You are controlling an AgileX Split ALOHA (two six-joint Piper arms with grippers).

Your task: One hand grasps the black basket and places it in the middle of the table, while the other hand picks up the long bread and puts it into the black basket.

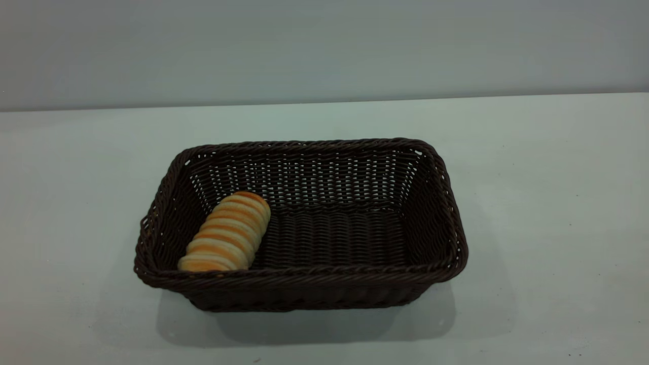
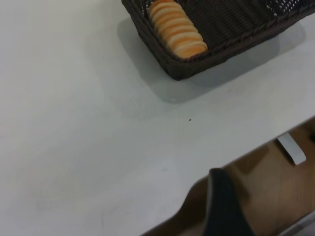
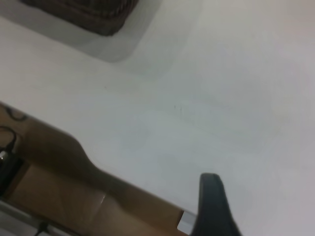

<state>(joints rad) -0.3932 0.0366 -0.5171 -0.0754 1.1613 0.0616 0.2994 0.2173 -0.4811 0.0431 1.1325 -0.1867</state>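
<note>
The black basket (image 1: 304, 276) stands on the table (image 1: 547, 203) near its middle. The long bread (image 1: 226, 233) lies inside it at the left end, leaning on the left wall. Neither gripper shows in the exterior view. In the left wrist view the basket (image 2: 167, 61) and the bread (image 2: 177, 27) are far off, and a black part of my left gripper (image 2: 224, 206) hangs over the table's front edge. In the right wrist view only a corner of the basket (image 3: 98, 14) shows, and a black part of my right gripper (image 3: 211, 206) sits by the table edge.
A plain grey wall (image 1: 324, 50) rises behind the table. Past the table's front edge a brown floor (image 2: 275, 196) shows, with cables (image 3: 7, 147) at one side in the right wrist view.
</note>
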